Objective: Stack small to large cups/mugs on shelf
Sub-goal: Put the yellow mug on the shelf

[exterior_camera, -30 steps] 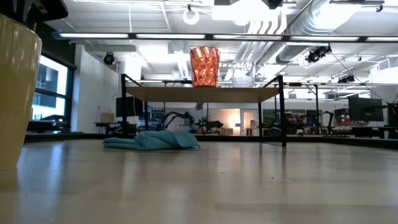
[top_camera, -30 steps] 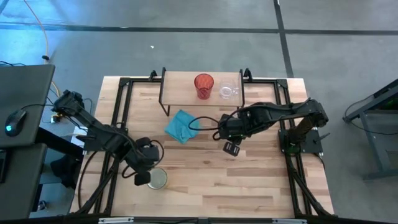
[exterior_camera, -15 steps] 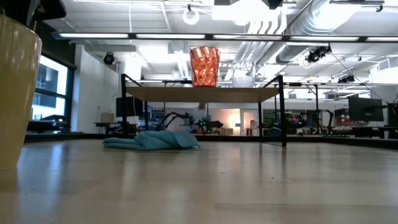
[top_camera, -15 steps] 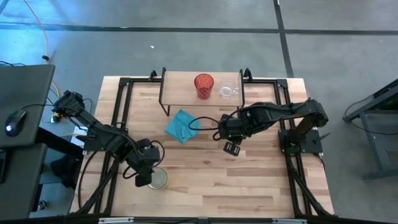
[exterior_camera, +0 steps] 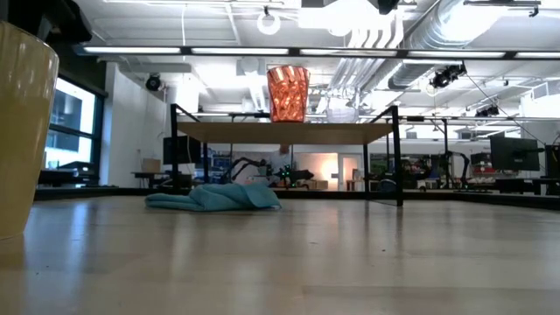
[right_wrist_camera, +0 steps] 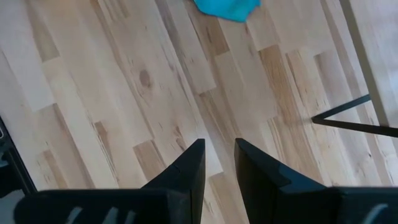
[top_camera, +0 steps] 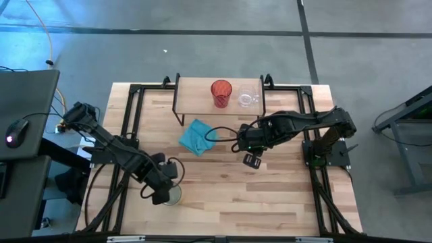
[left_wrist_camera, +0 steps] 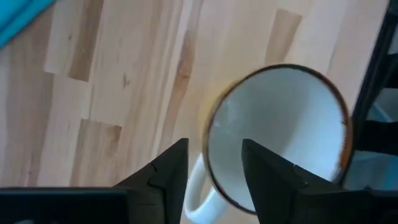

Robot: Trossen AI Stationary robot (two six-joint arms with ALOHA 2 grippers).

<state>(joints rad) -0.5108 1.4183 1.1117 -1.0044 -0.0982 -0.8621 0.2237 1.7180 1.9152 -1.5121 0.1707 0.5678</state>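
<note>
The cream-yellow mug (top_camera: 175, 196) stands upright on its base near the table's front left; it also shows in the low view (exterior_camera: 22, 131). My left gripper (top_camera: 163, 190) hangs over it, open. In the left wrist view my left gripper (left_wrist_camera: 214, 143) has one finger over the mug's white inside (left_wrist_camera: 280, 130) and one outside, with the handle (left_wrist_camera: 198, 190) between them. The red tumbler (top_camera: 221, 92) and the clear glass cup (top_camera: 246, 99) stand on the shelf (top_camera: 199, 91). My right gripper (top_camera: 252, 162) hangs over bare table at mid-right, slightly open and empty. My left gripper comes down from above over the mug's rim (left_wrist_camera: 209, 134) on the handle side, both fingers still above the rim, one over the mug's inside and one over the outside. Neither finger touches the wall. The mug stands upright on the table.
A teal cloth (top_camera: 196, 137) lies crumpled on the table in front of the shelf's left half. The shelf's thin black legs (exterior_camera: 398, 162) stand at the far side. Bare wood stretches between the mug and my right gripper.
My left gripper has moved down a little, closer over the mug. The mug has stayed where it stood. My right arm has kept still.
</note>
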